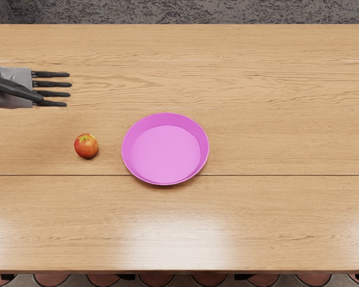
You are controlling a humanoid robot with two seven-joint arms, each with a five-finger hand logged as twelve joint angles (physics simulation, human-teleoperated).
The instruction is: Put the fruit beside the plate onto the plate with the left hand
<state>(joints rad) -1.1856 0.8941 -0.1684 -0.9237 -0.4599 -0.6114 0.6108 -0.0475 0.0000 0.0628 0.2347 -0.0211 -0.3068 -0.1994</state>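
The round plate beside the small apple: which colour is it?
The round shallow plate is pinkish purple all over, seen best in the head view.

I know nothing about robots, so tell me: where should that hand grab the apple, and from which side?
Probably around the round middle of the apple, from above. It is ball-shaped and sits free on the table, apart from the plate. The open left hand lies up and left of it, so approaching from that side looks shortest.

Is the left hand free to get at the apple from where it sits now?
Probably yes. The left hand is open with fingers straight, up and to the left of the apple; only bare table lies between them, and the pink plate sits on the apple's far side.
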